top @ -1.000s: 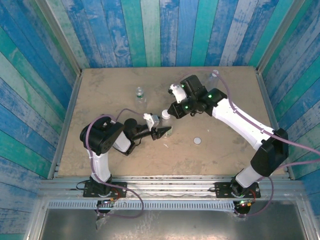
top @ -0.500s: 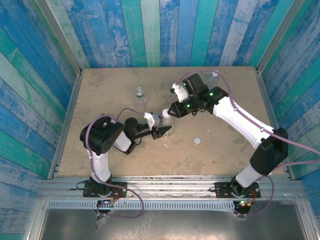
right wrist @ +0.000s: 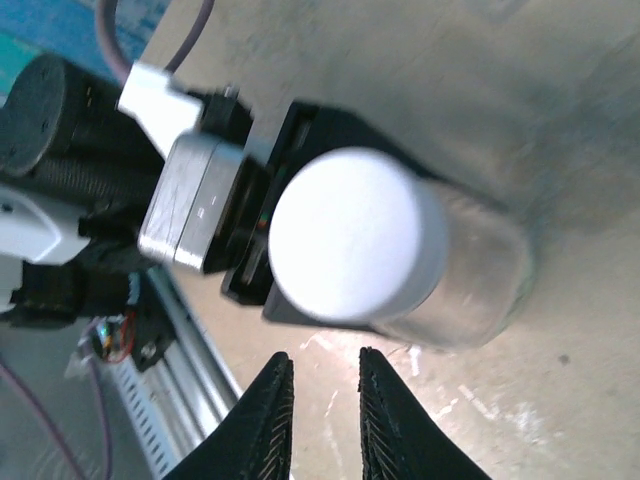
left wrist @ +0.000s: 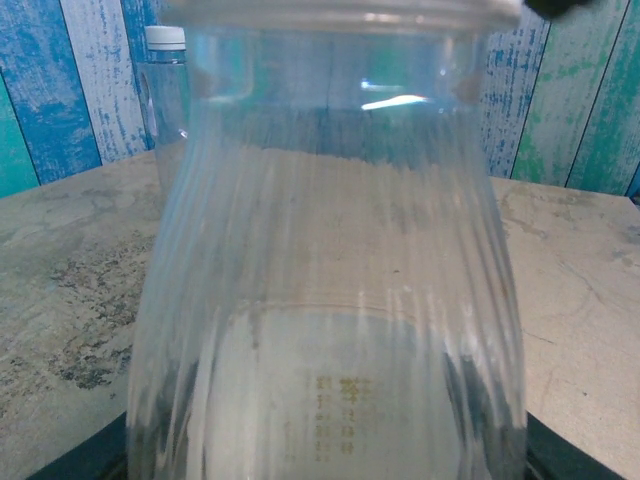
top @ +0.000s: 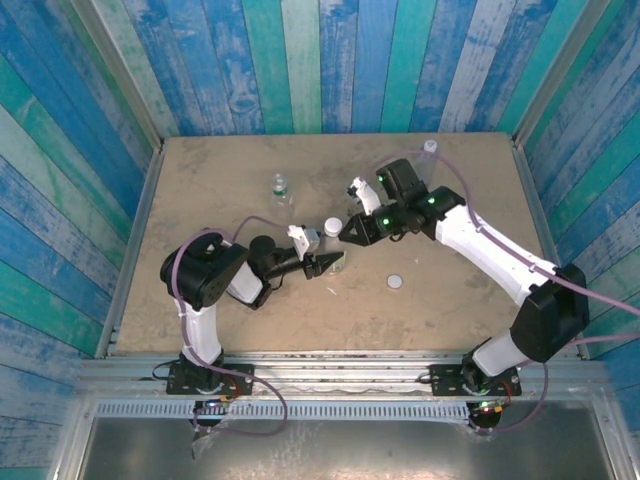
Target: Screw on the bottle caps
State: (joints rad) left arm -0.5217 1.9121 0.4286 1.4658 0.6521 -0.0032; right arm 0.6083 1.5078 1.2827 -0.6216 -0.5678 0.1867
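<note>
Clear, thin plastic: the short bottle [left wrist: 330, 300] stands near the middle of the table [top: 210, 300], pinched low by my left gripper [top: 329, 264]. It looks light and squashy, so go gentle. Its white cap [right wrist: 345, 235] looks seated, tightness unclear; I'd take its slick rim. Right gripper [right wrist: 322, 365] hovers beside it, jaws slightly parted, empty. Open room toward the right edge, past a loose cap [top: 396, 282].

**Crowded centre, open sides**

Your right end effector [right wrist: 323, 378] hangs just beside the short bottle [left wrist: 330, 300] clamped in the left end effector [top: 322, 264], leaving a narrow gap. Open tabletop [top: 190, 210] lies left. A loose cap [top: 396, 282] sits front-right, and a green-labelled bottle [top: 279, 186] and a corner bottle [top: 428, 150] stand behind.
</note>
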